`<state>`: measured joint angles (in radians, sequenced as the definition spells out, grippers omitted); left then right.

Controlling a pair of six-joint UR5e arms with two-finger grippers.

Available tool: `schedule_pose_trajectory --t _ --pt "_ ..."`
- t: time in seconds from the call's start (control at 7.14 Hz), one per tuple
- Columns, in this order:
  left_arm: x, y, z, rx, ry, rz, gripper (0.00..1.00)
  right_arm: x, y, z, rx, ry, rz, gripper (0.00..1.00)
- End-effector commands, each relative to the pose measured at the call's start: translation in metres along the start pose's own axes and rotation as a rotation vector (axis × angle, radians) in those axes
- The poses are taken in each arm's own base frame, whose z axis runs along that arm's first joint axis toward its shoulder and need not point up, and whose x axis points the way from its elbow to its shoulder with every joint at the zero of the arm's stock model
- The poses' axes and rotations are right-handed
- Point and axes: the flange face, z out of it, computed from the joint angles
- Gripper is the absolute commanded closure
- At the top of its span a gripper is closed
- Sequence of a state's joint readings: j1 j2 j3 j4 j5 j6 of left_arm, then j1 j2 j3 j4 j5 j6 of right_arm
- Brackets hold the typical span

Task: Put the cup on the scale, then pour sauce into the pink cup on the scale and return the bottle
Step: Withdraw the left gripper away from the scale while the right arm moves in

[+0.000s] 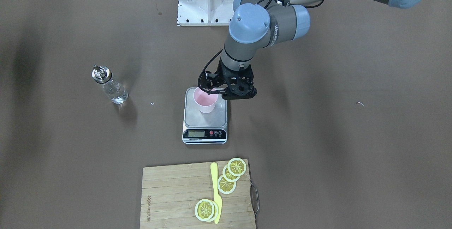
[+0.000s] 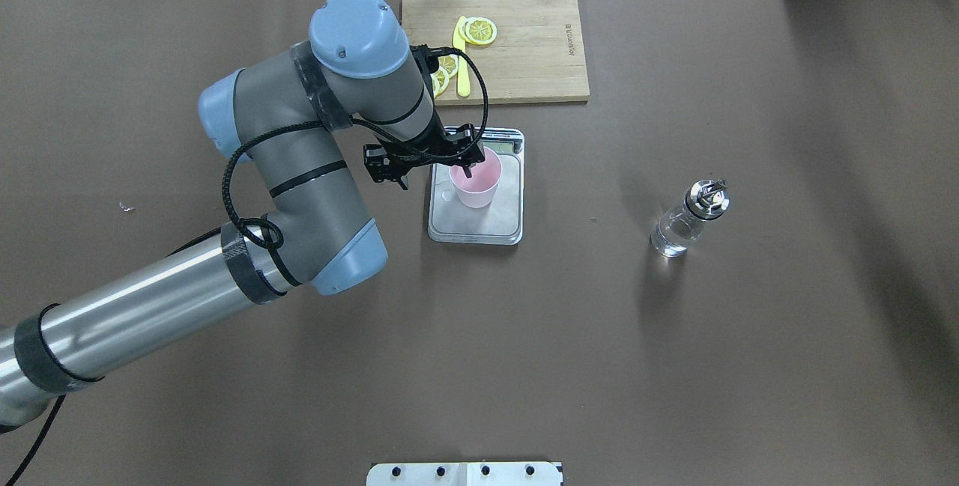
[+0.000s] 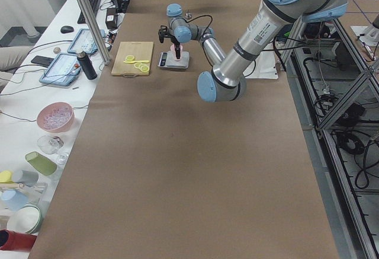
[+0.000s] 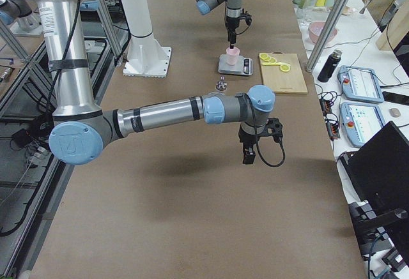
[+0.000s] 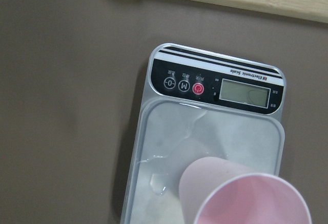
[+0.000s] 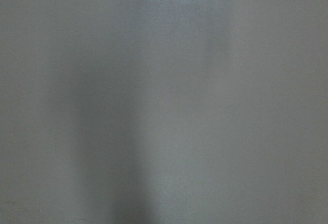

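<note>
Brown paper covered the table (image 2: 674, 359). Our right gripper (image 4: 248, 156) hung over bare table, well apart; we could not tell whether it was open. The scale (image 2: 502, 216) bore the cup (image 2: 476, 185), so placing looked nearly done. Our left gripper (image 2: 466, 166) straddled its rim, jaws open. Next we would need to lift clear, then fetch the bottle (image 2: 685, 220).

On the table (image 1: 335, 151) there are one pink cup (image 1: 205, 101), one scale (image 1: 204, 126), one glass bottle (image 1: 112, 88), one wooden cutting board (image 1: 173, 197), one yellow knife (image 1: 216, 193) and what look like five overlapping lemon slices (image 1: 236, 166).
</note>
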<state>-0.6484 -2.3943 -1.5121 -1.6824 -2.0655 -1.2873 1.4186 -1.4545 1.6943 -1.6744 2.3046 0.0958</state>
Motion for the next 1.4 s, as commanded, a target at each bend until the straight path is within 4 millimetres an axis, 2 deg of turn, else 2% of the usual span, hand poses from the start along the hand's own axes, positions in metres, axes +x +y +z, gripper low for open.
schedule_pose_trajectory --t 0.0,0.14,0.28,0.56,0.7,0.84,0.98,1.12,1.26 --pt "-0.029 -0.004 -0.026 -0.006 -0.007 0.046 0.03 -0.014 -0.002 -0.014 0.032 -0.004 -0.039 0.0" --pt "-0.039 -0.012 -0.048 -0.016 -0.011 0.051 0.03 -0.028 -0.006 -0.012 0.059 -0.011 -0.085 0.0" --pt "-0.064 -0.017 -0.067 -0.015 0.001 0.071 0.03 -0.036 -0.007 -0.008 0.068 -0.01 -0.112 0.0" --pt "-0.131 -0.024 -0.101 0.006 0.013 0.103 0.03 -0.074 -0.026 -0.03 0.19 -0.03 -0.264 0.0" --pt "-0.164 -0.035 -0.12 0.017 0.017 0.114 0.03 -0.079 -0.018 -0.034 0.246 -0.049 -0.305 0.01" --pt "-0.198 -0.049 -0.141 0.005 0.034 0.119 0.03 -0.078 -0.01 -0.038 0.266 -0.047 -0.324 0.01" --pt "-0.231 -0.061 -0.162 0.001 0.051 0.12 0.03 -0.075 0.012 -0.031 0.276 -0.049 -0.335 0.01" --pt "-0.261 -0.071 -0.18 0.013 0.057 0.127 0.03 -0.063 0.04 -0.023 0.338 -0.065 -0.39 0.01" --pt "-0.287 -0.075 -0.183 0.02 0.042 0.146 0.03 -0.048 0.068 -0.01 0.385 -0.082 -0.431 0.01"
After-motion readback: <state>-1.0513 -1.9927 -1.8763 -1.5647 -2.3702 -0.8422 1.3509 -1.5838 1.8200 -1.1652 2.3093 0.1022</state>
